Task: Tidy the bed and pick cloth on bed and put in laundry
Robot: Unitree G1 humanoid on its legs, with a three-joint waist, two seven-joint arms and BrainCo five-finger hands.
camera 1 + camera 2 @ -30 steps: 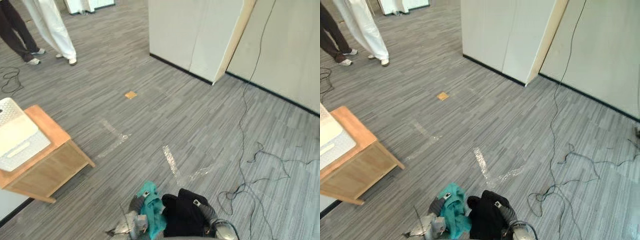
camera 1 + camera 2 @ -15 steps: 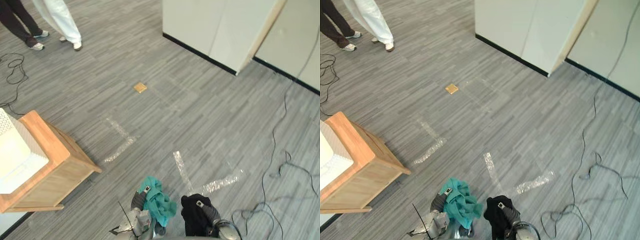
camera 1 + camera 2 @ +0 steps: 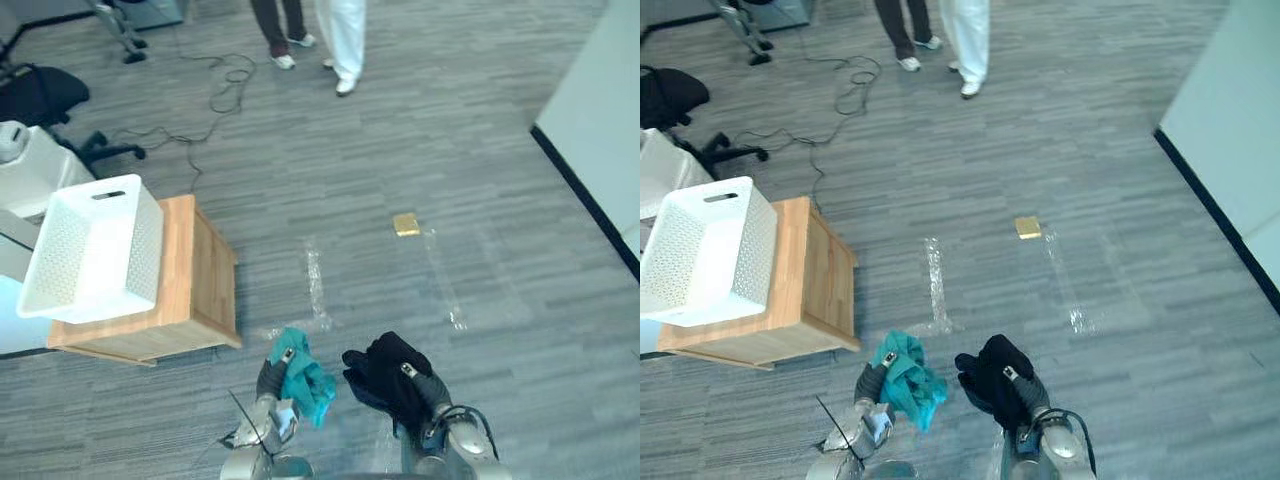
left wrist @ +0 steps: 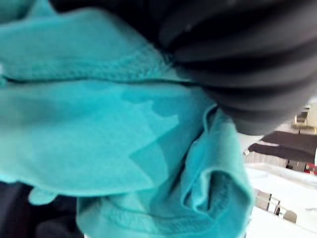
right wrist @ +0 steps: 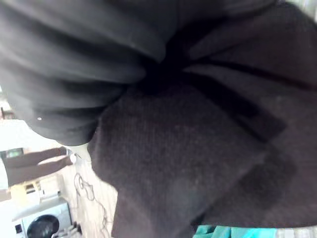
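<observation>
My left hand (image 3: 268, 380) shows low in the eye views, closed on a bunched teal cloth (image 3: 306, 381) that hangs off it above the floor. In the left wrist view the teal cloth (image 4: 114, 144) lies right against the hand's dark cover. Beside it, my right hand (image 3: 427, 393) grips a crumpled black cloth (image 3: 381, 368); the black cloth (image 5: 198, 163) also spreads across the right wrist view. A white perforated laundry basket (image 3: 93, 247) stands on a low wooden table (image 3: 196, 292) ahead to the left, apart from both hands.
Grey carpet floor with strips of clear tape (image 3: 315, 285) and a small yellow square (image 3: 406, 224). Two people's legs (image 3: 343, 40) stand at the far side. A black office chair (image 3: 40, 95) and loose cables (image 3: 225, 80) lie far left. A white wall (image 3: 600, 90) is on the right.
The whole picture has swung towards the left, so the camera moved; the basket and table now show more fully. Both hands still hold their cloths but higher up than before.
</observation>
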